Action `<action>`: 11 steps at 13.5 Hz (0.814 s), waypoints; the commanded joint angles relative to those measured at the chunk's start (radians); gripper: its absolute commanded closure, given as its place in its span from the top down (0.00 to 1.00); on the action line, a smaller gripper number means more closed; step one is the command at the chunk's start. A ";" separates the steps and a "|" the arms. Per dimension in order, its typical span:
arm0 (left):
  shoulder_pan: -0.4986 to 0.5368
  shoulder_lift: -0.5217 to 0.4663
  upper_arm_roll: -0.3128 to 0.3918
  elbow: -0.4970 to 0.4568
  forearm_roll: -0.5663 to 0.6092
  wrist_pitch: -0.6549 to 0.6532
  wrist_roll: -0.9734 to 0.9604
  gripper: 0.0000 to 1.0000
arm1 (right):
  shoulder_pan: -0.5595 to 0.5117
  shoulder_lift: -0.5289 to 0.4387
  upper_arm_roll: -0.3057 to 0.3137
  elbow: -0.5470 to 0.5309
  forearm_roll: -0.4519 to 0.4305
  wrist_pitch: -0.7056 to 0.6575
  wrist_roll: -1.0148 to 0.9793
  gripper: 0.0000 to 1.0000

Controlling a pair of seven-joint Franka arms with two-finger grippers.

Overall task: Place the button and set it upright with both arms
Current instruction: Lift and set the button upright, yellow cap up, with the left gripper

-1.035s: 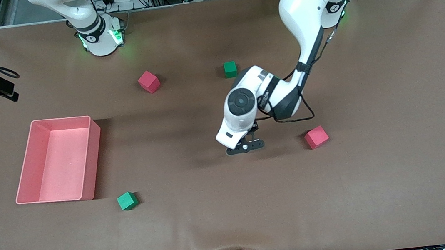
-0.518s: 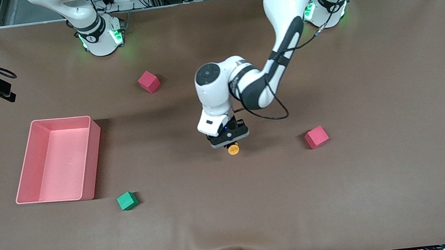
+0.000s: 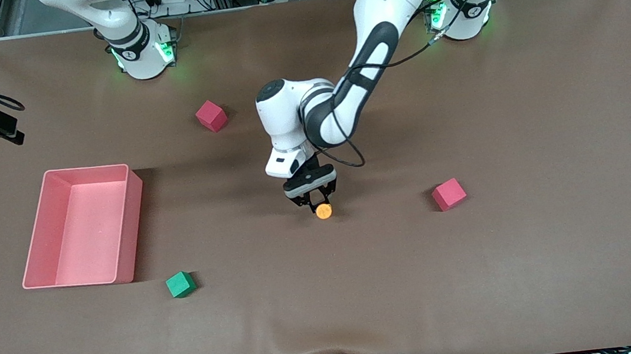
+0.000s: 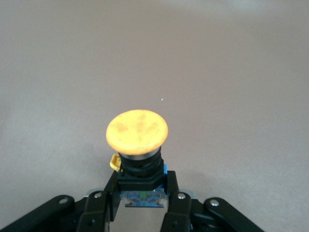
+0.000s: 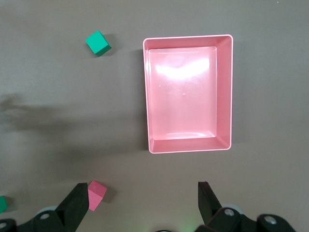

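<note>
Now your left gripper (image 3: 314,203) is clamped on the push-button (image 3: 323,211), over the middle of the brown table (image 3: 537,247), between the green cube (image 3: 180,284) and a red cube (image 3: 449,194). Whether the button touches the mat, you cannot tell from the front view. Its fingers (image 4: 99,208) pinch the short black body from both sides, just under the round orange cap (image 4: 137,131), which points away from the wrist. Judging by its look, the button is small, light, rigid plastic; the cap is smooth and domed (likely slippery), so the squarer black body is the safer place to hold. Your left arm reaches out from its base and bends down at the wrist, gripper aimed toward the front camera. Your right gripper (image 5: 140,205) waits with jaws spread wide and empty, high over the pink bin (image 5: 188,94), toward its own end of the table. Another red cube (image 3: 211,116) lies near the right arm's base (image 3: 142,54).
</note>
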 commanded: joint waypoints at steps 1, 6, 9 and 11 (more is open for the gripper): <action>-0.026 0.041 0.018 0.005 0.192 0.012 -0.162 0.00 | -0.015 0.002 0.001 0.013 0.021 -0.005 -0.001 1.00; -0.036 0.104 0.018 0.000 0.461 0.004 -0.250 0.00 | -0.015 0.000 0.001 0.013 0.021 -0.014 0.002 1.00; -0.044 0.115 0.018 0.000 0.481 0.001 -0.252 0.00 | -0.015 0.000 0.001 0.013 0.021 -0.014 0.002 1.00; -0.056 0.121 0.019 -0.001 0.483 -0.012 -0.252 0.00 | -0.019 0.000 0.001 0.013 0.021 -0.014 0.002 1.00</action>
